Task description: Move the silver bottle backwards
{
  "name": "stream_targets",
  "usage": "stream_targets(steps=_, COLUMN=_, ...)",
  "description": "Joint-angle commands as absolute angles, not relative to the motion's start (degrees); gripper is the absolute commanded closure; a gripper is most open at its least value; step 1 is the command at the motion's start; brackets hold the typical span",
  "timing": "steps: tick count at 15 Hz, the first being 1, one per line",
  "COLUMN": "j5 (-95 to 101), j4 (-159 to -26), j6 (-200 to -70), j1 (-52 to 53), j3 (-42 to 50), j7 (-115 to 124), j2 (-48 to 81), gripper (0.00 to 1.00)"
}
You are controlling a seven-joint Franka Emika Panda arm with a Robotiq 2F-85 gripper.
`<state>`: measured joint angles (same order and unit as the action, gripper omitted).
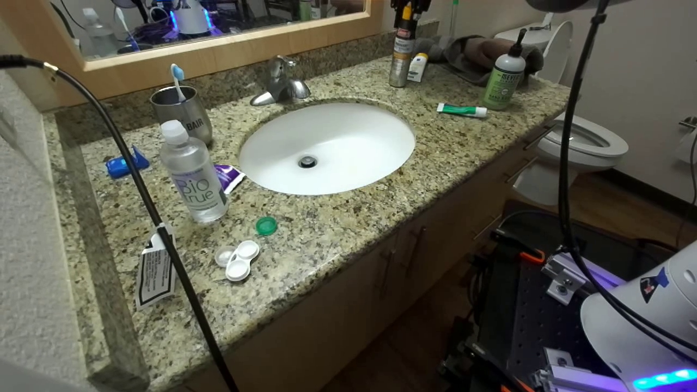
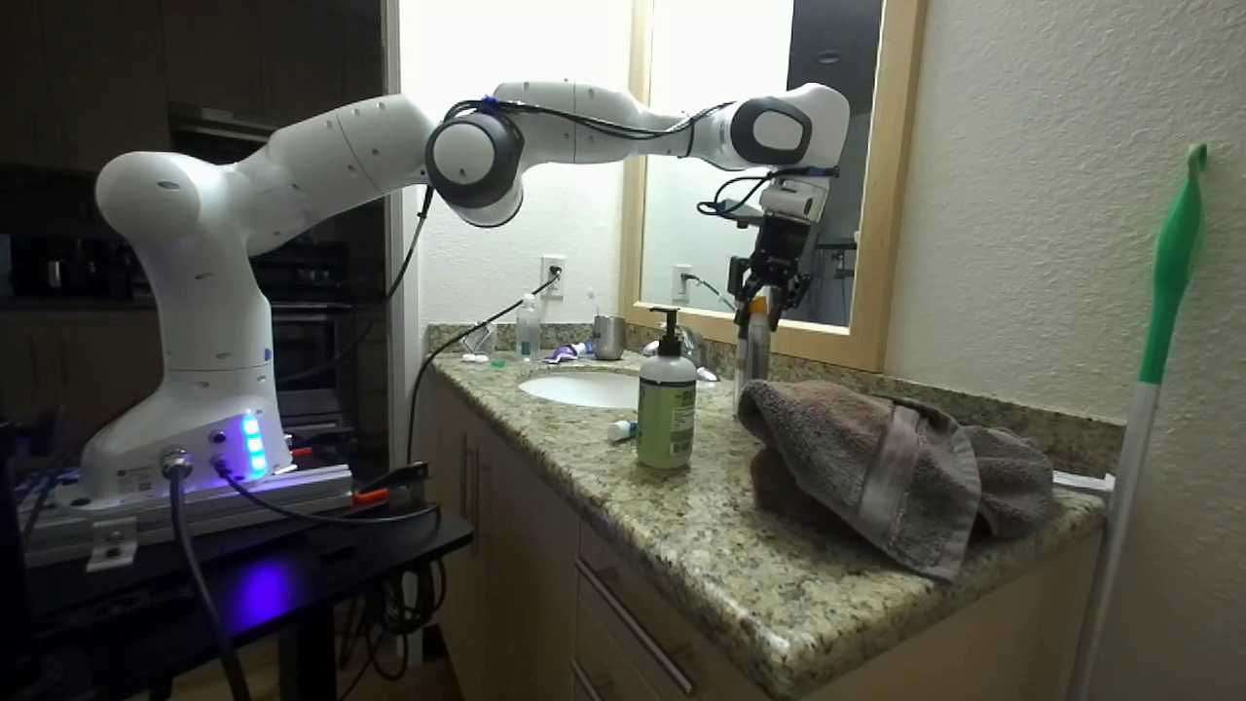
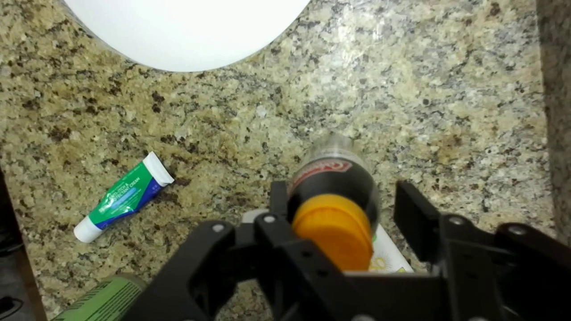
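Observation:
The silver bottle is a slim can with a silvery lower body, a dark upper part with a red label and an orange cap. It stands upright on the granite counter in both exterior views [image 1: 401,60] [image 2: 757,346] and in the wrist view [image 3: 334,178]. My gripper [image 3: 341,200] is over its top with the fingers on either side of it. The left finger in the wrist view is close against the bottle; whether it touches is unclear. A gap shows between the right finger and the bottle. The gripper also shows in an exterior view [image 2: 769,292].
A white yellow-capped bottle [image 1: 417,67] stands close beside the silver bottle. A green pump soap bottle [image 1: 502,81], a green tube [image 1: 462,110] and a grey towel [image 2: 866,458] are nearby. The sink [image 1: 326,147], faucet [image 1: 280,84] and mirror frame [image 1: 228,46] lie along the counter.

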<state>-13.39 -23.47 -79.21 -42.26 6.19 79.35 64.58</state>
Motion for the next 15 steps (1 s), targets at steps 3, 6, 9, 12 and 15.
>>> stream_targets(steps=3, j5=-13.12, j4=-18.32, j6=-77.86, j1=-43.67, j3=4.26, j7=79.47, j2=65.97, gripper=0.0)
stream_targets(steps=6, j5=-14.12, j4=-22.16, j6=-79.35, j1=-44.29, j3=2.51, j7=77.37, j2=61.09, gripper=0.0)
stream_targets(steps=9, j5=-14.93, j4=-22.53, j6=-73.51, j1=-45.31, j3=0.61, j7=74.94, j2=55.23, gripper=0.0)
stream_targets(steps=12, j5=-14.98, j4=-22.84, j6=-65.69, j1=-45.06, j3=-0.44, j7=71.08, j2=49.32, gripper=0.0)
stream_targets(steps=15, j5=-14.23, j4=-23.09, j6=-57.72, j1=-42.54, j3=-0.8, j7=65.39, j2=44.54, gripper=0.0)
